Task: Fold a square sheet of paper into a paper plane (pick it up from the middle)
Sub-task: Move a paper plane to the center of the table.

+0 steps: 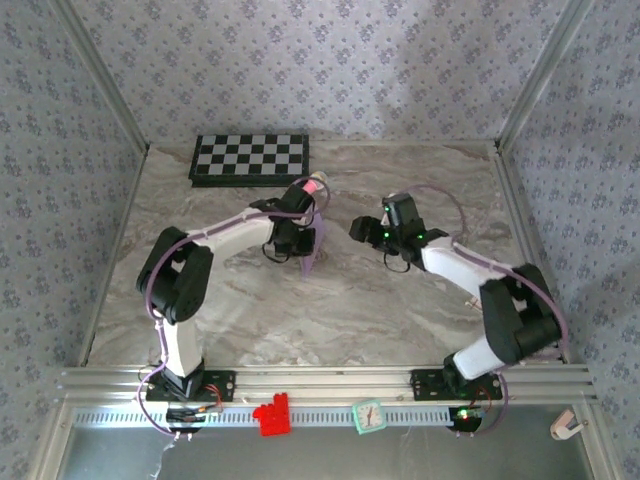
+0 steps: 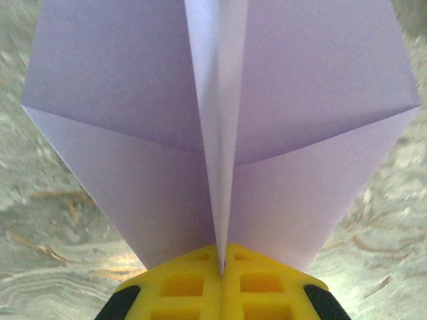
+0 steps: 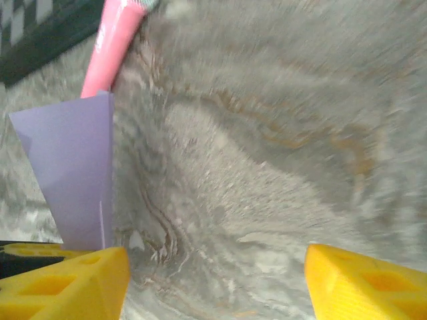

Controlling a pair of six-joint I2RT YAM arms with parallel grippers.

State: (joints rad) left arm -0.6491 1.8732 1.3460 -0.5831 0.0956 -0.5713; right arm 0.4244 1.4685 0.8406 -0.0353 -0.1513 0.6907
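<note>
Left tool point(image 2: 221, 270) clamps the centre crease of the paper plane point(image 2: 133, 160), right tool point(image 3: 217, 283) gaping empty near that plane; the wings are already folded out.

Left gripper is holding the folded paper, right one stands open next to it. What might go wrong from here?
1. The left gripper pinches the paper plane only at its centre crease; the free wings could twist or slip out.
2. The open right gripper is close by; reaching in may crumple a wing.
3. The pink toy microphone lies just behind and might get knocked.
</note>
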